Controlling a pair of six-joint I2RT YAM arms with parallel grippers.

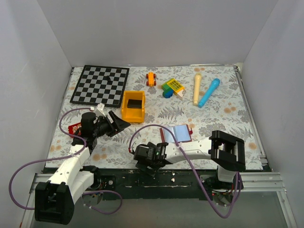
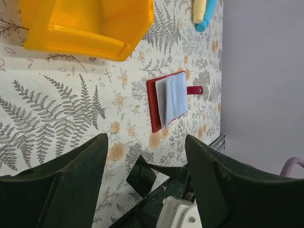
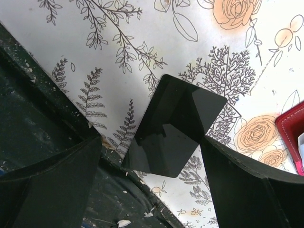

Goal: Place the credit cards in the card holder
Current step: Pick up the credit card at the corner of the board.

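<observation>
**mossy:** Where's the card relative to the claws?

**dex:** One black credit card (image 3: 173, 124) lies flat at the table's (image 3: 142, 28) near edge, right between the fingers of the right gripper (image 3: 151, 141). The jaws are spread wide and not clamped on it. The left gripper (image 1: 118, 123) is partly open with nothing in it.

**mossy:** Containers?

**dex:** The yellow bin (image 1: 133, 107) sits at 10 o'clock from the card holder (image 1: 176, 134). There's something dark in the bin (can't tell what). The holder lies open with its pale blue pockets up, at 2 o'clock from the right gripper.

**mossy:** Arms?

**dex:** The right arm lies low along the near edge, reaching toward 9 o'clock. The left one is raised, claw pointing toward 3 o'clock.
</observation>
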